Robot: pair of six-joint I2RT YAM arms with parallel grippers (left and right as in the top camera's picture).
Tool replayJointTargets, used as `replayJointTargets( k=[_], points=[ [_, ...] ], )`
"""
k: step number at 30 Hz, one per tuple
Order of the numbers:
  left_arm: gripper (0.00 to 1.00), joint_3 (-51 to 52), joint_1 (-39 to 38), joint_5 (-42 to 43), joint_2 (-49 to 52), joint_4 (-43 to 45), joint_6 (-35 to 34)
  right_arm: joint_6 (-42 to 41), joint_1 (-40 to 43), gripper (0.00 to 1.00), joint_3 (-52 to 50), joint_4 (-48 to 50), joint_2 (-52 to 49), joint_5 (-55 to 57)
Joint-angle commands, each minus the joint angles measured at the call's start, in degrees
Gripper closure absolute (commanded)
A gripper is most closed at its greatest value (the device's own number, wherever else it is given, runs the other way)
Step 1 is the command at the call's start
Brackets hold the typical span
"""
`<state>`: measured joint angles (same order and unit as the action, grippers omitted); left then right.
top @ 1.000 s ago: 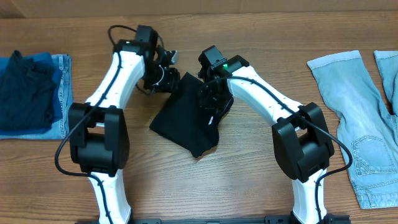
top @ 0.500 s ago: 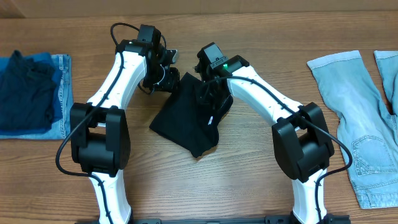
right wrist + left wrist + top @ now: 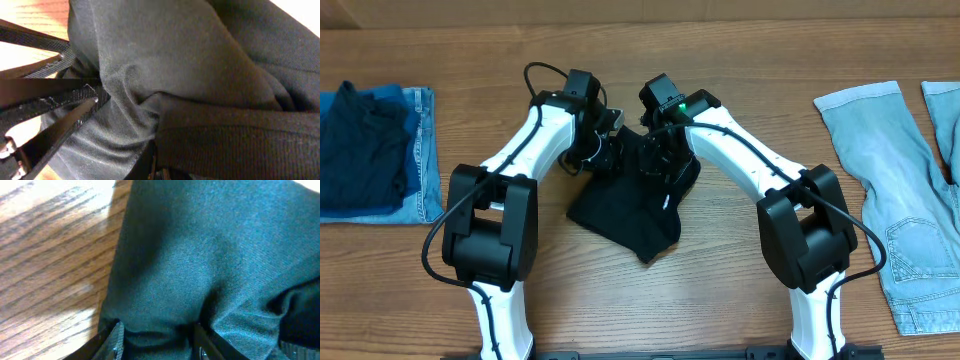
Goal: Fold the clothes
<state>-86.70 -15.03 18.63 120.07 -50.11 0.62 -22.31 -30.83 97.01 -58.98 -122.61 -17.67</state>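
The black shirt [image 3: 630, 205] is lying bunched at the middle of the desk [image 3: 720, 290], with its far edge rising between the two arms. The left claw [image 3: 605, 152] is reaching that edge, open to a middling width, a fold of cloth sitting between its fingers [image 3: 114, 337], and the right claw [image 3: 657, 160], closed tight, is pinching a gather just beside it. Two neighbouring holds would likely let the edge travel over as one fold. From overhead the arms are covering both claws, and cloth is filling the wrist views, so sleeves and outline are not showing. A navy garment [image 3: 360, 140] and jeans [image 3: 890, 200] are lying well apart at the sides — both cut by the frame.
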Motion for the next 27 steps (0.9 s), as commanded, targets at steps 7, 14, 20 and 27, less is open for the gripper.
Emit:
replayJointTargets(
  k=[7,14,20,27],
  points=[
    [0.53,9.3,-0.6,-23.6,-0.3,-1.3,-7.3,-0.5,-0.3,0.95,-0.4,-2.1,2.1,4.4],
    [0.57,9.8,0.7,-26.9,-0.3,-1.7,-13.8,-0.5,-0.3,0.85,-0.4,-4.5,2.1,9.3],
    [0.57,9.8,2.8,-26.9,-0.3,-2.5,-13.9,-0.5,1.8,0.77,-0.4,-9.0,2.1,15.1],
    [0.57,9.8,3.1,-26.7,-0.3,-2.6,-13.7,0.2,5.3,0.78,-0.3,-8.8,2.1,15.0]
  ],
)
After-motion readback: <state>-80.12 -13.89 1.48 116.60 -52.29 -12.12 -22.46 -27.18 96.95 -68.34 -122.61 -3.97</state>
